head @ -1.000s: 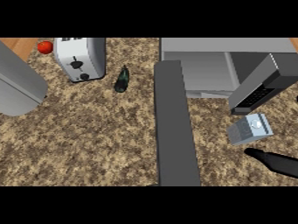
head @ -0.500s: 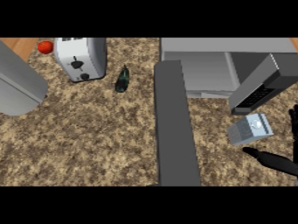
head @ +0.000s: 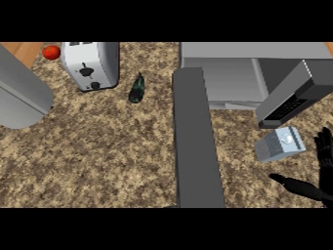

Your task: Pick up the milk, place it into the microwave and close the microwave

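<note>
item: milk [head: 279, 144], lying on worktop [head: 96, 146] beside the microwave [head: 230, 73]; probably light, crushable carton. you are seeing the right robot hand [head: 329, 171] spreading wide; take its flat sides.

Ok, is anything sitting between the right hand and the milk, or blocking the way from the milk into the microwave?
Nothing visible lies between the right hand and the milk; only bare counter separates them. The microwave is open just above the milk, its door swung out over the counter near the carton, so the lift should steer right of it.
</note>
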